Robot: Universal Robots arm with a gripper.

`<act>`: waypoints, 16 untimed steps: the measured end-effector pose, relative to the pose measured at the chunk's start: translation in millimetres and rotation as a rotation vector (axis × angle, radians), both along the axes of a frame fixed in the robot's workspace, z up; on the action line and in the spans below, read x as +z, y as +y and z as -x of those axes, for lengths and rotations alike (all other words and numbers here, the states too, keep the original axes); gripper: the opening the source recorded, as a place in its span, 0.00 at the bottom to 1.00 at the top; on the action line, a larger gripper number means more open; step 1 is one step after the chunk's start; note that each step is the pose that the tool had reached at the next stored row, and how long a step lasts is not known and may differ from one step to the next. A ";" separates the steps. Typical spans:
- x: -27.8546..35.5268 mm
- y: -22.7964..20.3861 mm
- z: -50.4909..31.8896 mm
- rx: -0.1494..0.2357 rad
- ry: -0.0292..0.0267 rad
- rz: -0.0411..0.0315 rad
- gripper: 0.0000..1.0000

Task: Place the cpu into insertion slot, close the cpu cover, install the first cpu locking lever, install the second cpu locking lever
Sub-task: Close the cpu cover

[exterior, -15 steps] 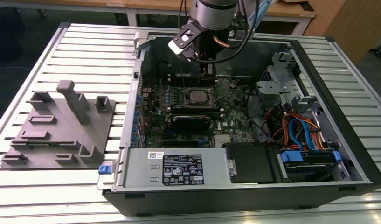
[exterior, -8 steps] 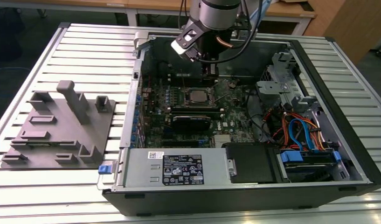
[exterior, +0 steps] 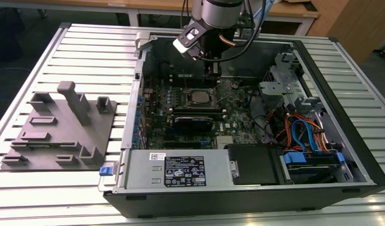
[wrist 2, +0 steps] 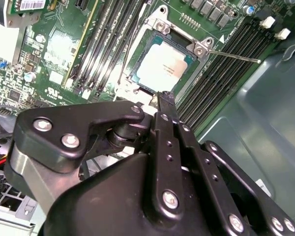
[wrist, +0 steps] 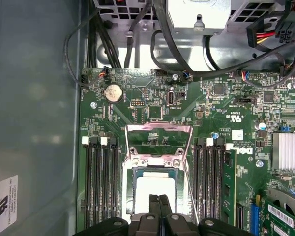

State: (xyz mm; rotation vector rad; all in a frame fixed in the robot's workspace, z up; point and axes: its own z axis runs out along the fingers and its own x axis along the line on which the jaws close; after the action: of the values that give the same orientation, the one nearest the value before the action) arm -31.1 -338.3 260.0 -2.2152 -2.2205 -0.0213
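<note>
The cpu (wrist: 155, 189) lies with its dull silver top up in the insertion slot (wrist: 129, 183) on the green motherboard, and both wrist views show it (wrist 2: 164, 69). In the exterior view the cpu (exterior: 199, 96) sits mid-board inside the open computer case. The cpu cover (wrist: 158, 129), a thin silvery frame, stands raised off the slot at its hinge side. A thin wire locking lever (wrist 2: 236, 56) sticks out free beside the socket. My gripper (wrist: 160, 199) is shut with nothing in it, its fingertips pressed together just above the cpu's near edge (wrist 2: 163, 97).
Long black memory slots (wrist: 101, 187) flank the socket on both sides. A black card (exterior: 192, 123) and the power supply (exterior: 179, 169) lie nearer the case front. Cables and a drive cage (exterior: 305, 136) are at the exterior view's right. A grey fixture plate (exterior: 60, 127) rests on the table at its left.
</note>
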 end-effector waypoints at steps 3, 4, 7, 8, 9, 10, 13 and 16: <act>1.1 0.0 0.0 0.000 0.0001 0.0002 0.10; 2.0 0.0 0.0 0.000 0.0001 0.0002 0.10; 2.1 -0.1 -0.4 0.000 0.0002 0.0003 0.10; 2.1 -0.1 -0.8 0.000 0.0002 0.0003 0.10; 2.1 -0.1 -1.0 0.000 0.0002 0.0003 0.10; 2.1 -0.1 -1.3 0.000 0.0002 0.0003 0.10; 2.0 0.0 -1.9 0.000 0.0001 0.0002 0.10; 2.2 0.0 -2.0 0.000 0.0001 0.0002 0.10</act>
State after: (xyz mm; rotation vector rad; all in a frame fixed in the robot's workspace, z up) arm -29.2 -338.3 262.2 -2.2153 -2.2205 -0.0210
